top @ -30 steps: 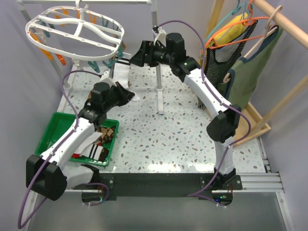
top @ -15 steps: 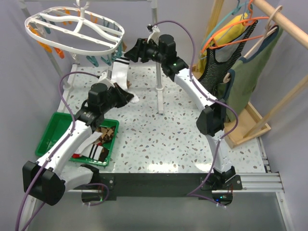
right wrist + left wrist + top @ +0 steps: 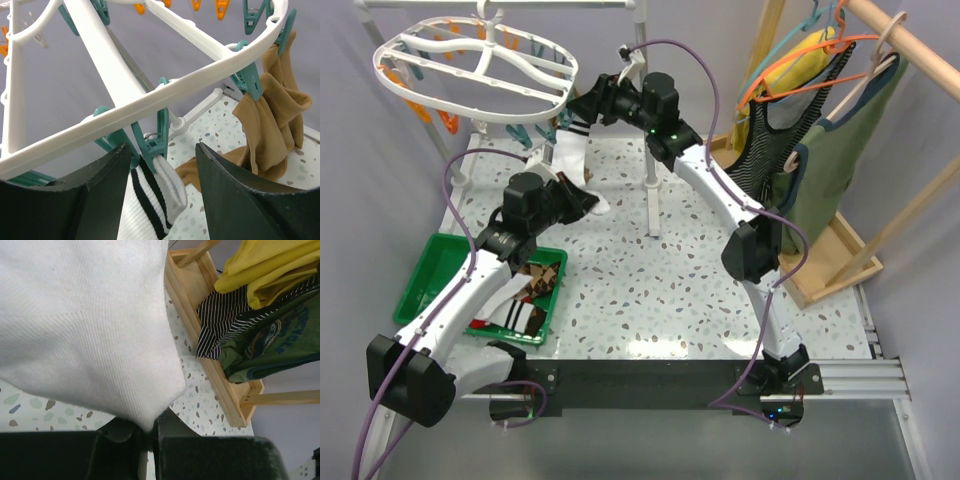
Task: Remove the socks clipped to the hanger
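Note:
The white oval hanger [image 3: 480,75] hangs at the back left, with orange and teal clips under its rim. A white sock with black stripes [image 3: 567,152] hangs from a teal clip [image 3: 157,145]. My left gripper [image 3: 584,200] is shut on this sock's toe [image 3: 85,325], and the jaws pinch the fabric tip [image 3: 150,426]. My right gripper [image 3: 162,172] is open, with one finger on each side of the teal clip and the striped cuff [image 3: 150,200]; in the top view it [image 3: 582,108] is at the hanger's right rim. A tan-brown sock [image 3: 270,125] hangs from a neighbouring teal clip.
A green tray [image 3: 428,268] at the front left holds removed socks, among them an argyle one [image 3: 546,275]. A white stand pole [image 3: 651,190] rises mid-table. At the right, a wooden rack [image 3: 840,250] carries a striped tank top [image 3: 225,325], a green garment [image 3: 272,340] and wire hangers.
My right gripper has moved left and now stands round the teal clip at the hanger's rim. The hanger has swayed a little. My left gripper still holds the sock's toe.

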Controlling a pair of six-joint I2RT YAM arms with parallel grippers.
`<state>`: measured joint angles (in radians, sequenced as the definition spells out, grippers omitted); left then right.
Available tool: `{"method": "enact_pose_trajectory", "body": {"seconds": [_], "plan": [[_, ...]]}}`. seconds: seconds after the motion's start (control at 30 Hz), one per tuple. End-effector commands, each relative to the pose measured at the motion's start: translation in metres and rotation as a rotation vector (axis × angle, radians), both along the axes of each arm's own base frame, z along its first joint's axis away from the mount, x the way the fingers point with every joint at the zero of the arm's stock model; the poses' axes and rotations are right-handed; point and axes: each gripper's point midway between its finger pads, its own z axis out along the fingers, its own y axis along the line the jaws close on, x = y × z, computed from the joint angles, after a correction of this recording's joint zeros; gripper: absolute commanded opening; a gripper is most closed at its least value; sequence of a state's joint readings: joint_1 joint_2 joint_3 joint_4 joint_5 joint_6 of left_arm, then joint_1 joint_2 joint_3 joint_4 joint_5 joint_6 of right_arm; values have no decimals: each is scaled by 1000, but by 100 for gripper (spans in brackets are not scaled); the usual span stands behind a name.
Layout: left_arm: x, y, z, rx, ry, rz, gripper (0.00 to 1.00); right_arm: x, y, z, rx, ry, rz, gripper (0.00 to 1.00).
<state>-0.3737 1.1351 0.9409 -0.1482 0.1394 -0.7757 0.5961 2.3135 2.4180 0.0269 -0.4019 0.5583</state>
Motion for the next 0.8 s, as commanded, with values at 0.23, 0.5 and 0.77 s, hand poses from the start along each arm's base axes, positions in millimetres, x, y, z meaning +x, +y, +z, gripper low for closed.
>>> {"method": "enact_pose_trajectory", "body": {"seconds": [0.23, 0.5, 0.77], "plan": [[-1, -8, 20, -37, -29, -31, 0, -5, 15, 33, 82, -95, -16, 58], [-2, -8, 20, -45, -27, -30, 0, -4, 15, 45, 147, -93, -34, 58], [-3, -8, 21, -45, -27, -32, 0, -1, 16, 44, 163, -85, -45, 51]]}}
